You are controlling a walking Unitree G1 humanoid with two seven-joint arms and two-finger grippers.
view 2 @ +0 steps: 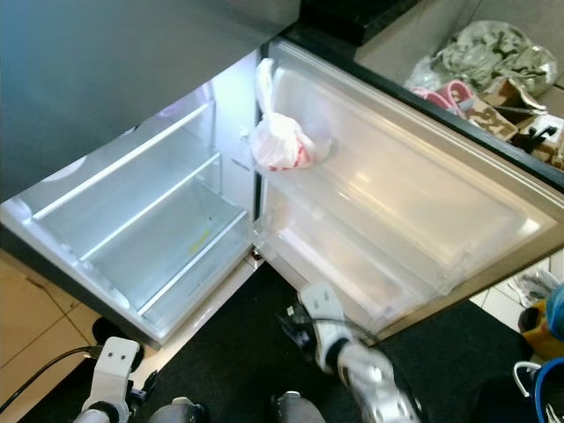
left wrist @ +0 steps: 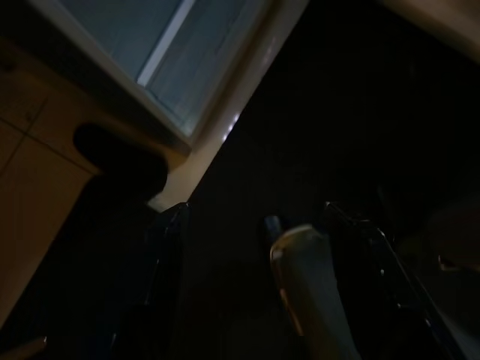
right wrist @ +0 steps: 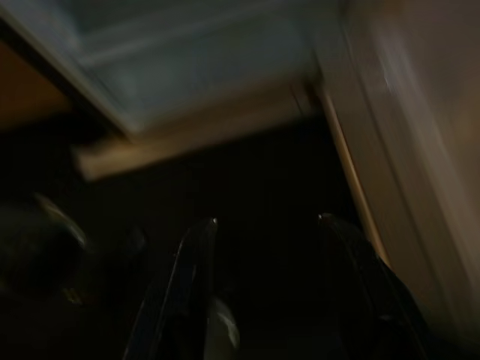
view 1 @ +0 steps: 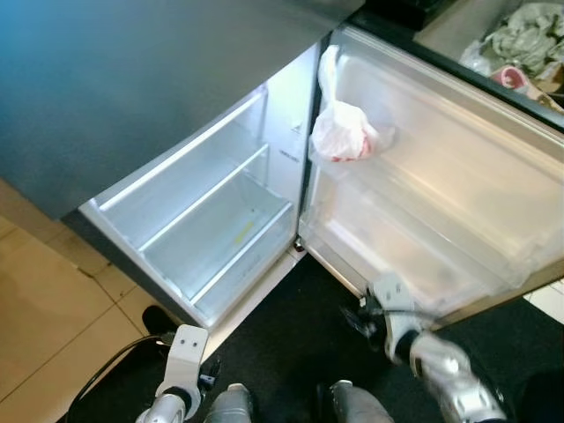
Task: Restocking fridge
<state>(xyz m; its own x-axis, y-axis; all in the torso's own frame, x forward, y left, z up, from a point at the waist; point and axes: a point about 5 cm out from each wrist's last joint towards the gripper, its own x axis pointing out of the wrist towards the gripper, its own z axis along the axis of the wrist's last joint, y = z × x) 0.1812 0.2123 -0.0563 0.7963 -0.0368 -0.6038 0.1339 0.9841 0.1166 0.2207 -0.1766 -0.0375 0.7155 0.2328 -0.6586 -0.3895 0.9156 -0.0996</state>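
The fridge [view 1: 211,229] stands open before me, its lit glass shelves bare. Its door [view 1: 458,176] swings out to the right. A knotted white plastic bag [view 1: 344,132] with red print on it rests in the door's upper shelf, close to the hinge. My right gripper [view 1: 361,322] hangs low by the door's bottom edge, fingers [right wrist: 191,285] apart with nothing between them. My left gripper [left wrist: 255,247] hangs at the lower left near the fridge's front corner, open as well, with the dark mat and my own foot below it.
A black mat [view 1: 291,344] covers the floor in front of the fridge, with beige tiles [view 1: 44,291] to the left. A dark cable [view 1: 106,361] hangs from my left gripper's wrist. A counter [view 2: 493,70] behind the door holds crumpled bags and clutter.
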